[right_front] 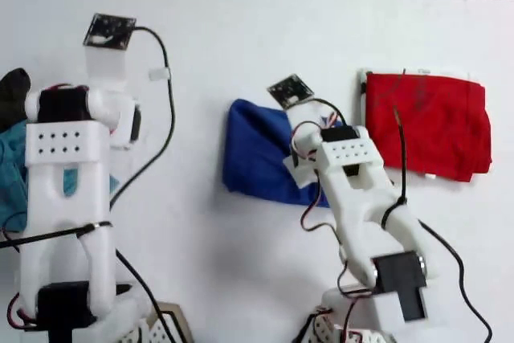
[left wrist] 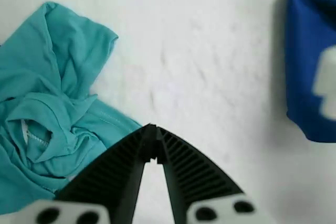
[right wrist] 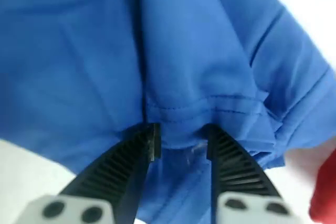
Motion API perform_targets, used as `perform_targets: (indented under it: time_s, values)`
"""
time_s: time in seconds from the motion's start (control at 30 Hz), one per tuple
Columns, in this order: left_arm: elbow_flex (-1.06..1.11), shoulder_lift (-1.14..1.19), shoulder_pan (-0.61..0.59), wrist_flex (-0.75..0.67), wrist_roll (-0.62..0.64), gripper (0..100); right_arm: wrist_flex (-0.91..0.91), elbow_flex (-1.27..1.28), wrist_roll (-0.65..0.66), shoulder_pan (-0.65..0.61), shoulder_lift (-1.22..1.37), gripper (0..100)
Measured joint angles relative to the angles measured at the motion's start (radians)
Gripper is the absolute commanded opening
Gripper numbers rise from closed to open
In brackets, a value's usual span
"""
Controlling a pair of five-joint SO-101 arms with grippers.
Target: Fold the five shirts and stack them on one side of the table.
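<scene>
Shirts lie in three spots across the white worktop (right_front: 241, 38); at the far left a teal shirt (right_front: 10, 170) sits crumpled and unfolded, partly under the left arm; left end effector (left wrist: 152, 142) hangs over bare worktop just beside the teal cloth, tips pressed together, holding nothing; blue shirt (right_front: 257, 154) lies folded near the middle, well apart from the teal one; right end effector (right wrist: 181, 142) is at its right edge, narrow, pinching the bunched blue hem between its ribbed fingers (right wrist: 231, 166); red shirt (right_front: 430, 122) lies folded flat at the right side, near the blue shirt but not touching it
</scene>
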Motion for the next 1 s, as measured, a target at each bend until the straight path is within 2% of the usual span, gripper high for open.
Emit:
perform_targets:
  time_s: [0.07,0.17,0.33,0.73,0.83,1.0]
  values:
    - [0.015,0.0,0.002,-0.002,0.0,3,-0.005,-0.023,0.003,0.028,0.034,12.3]
    - [0.023,0.005,0.0,-0.002,0.0,3,-0.005,-0.075,0.003,0.075,0.043,1.3]
    - [0.023,0.048,0.002,-0.002,0.0,3,-0.005,-0.164,0.002,0.138,0.048,1.9]
    - [0.026,0.094,0.002,-0.005,0.002,3,-0.048,-0.288,0.003,0.163,0.061,2.6]
    - [0.026,0.094,0.002,-0.005,0.002,3,-0.071,-0.324,0.003,0.187,0.061,6.8]
    - [0.026,0.094,0.002,-0.005,0.002,3,-0.071,-0.382,0.003,0.235,0.061,21.7]
